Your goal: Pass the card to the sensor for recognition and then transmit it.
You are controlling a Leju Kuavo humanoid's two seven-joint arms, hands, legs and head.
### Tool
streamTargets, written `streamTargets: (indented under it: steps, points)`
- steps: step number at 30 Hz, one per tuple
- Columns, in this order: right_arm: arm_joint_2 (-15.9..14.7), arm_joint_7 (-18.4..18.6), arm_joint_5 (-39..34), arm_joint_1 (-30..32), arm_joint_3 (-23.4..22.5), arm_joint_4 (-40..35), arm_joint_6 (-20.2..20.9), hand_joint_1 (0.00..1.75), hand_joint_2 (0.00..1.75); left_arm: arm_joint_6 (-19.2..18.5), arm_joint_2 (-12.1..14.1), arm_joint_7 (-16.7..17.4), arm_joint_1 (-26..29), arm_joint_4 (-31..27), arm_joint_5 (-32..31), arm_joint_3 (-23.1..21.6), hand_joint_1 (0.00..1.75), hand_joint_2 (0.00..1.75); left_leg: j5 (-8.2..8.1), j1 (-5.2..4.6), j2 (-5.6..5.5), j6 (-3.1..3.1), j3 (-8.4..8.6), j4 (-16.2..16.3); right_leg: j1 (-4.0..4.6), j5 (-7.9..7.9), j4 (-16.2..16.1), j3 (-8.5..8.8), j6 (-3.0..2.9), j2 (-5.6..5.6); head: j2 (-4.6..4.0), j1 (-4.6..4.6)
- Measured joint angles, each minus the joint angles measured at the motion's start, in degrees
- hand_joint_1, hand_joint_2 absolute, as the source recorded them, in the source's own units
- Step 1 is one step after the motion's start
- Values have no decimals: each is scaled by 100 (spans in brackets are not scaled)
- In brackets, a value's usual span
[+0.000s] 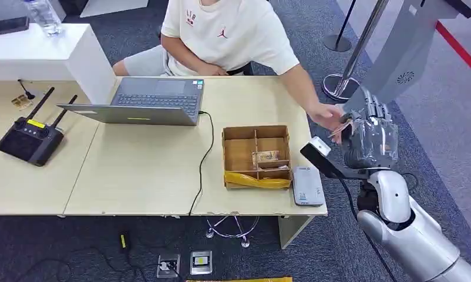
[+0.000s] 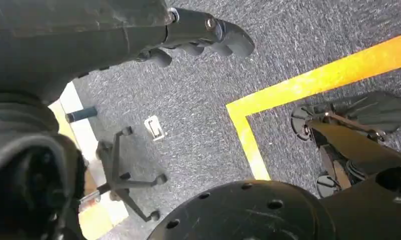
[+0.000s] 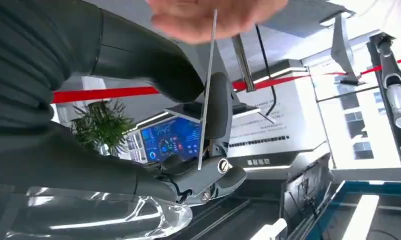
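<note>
Two hands meet at the table's right end: the robot's right hand (image 1: 371, 138) is raised beside the desk, and a person's hand (image 1: 329, 117) has reached it. A thin card (image 3: 207, 90) is pinched edge-on between thumb and fingers (image 3: 216, 107), with the person's fingertips still on its far end. The handover step appears to be in hand, the grey sensor (image 1: 307, 185) lying just beside the wooden box (image 1: 256, 156). Next, the pinch would need to stay closed. The left hand (image 2: 198, 35) hangs over the carpet, its fingers open and holding nothing.
</note>
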Motion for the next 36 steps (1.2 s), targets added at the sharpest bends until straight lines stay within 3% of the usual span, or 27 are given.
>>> streamTargets:
  steps: [11, 16, 20, 28, 36]
  points:
    - [20, -85, 142, -429, 11, -238, 665, 175, 175, 0, -9, 20, -2, 0, -133, -2, 0, 0, 0, 0, 0, 0, -1, 0, 0, 0, 1, 0, 0, 0, 0, -2]
    - [105, -326, 63, -809, 129, -225, 1142, 175, 175, 0, -9, 184, -37, 0, -265, -2, 0, 0, 0, 1, 0, 0, -11, -1, 0, 0, 4, 0, 0, 0, 0, 0]
    - [493, -594, -131, -1468, 522, 170, 1622, 175, 175, 0, -9, 343, -169, 0, -393, -18, 0, 0, 4, 4, -3, -4, -10, -1, 3, 1, 7, -3, -1, 0, -2, -2]
    - [1307, -774, -494, -2294, 1270, 1476, 1620, 175, 175, 0, -9, 420, -259, 0, -492, -26, 0, 0, 8, 9, -23, -7, -12, -1, 7, 0, 8, -1, -1, -11, 0, -2]
    - [1655, -774, -651, -2506, 1624, 2350, 1559, 175, 175, 0, -4, 433, -255, 0, -492, -31, 0, 0, 8, 8, -28, -7, -17, 0, 6, 0, 0, -2, -1, -19, 0, -2]
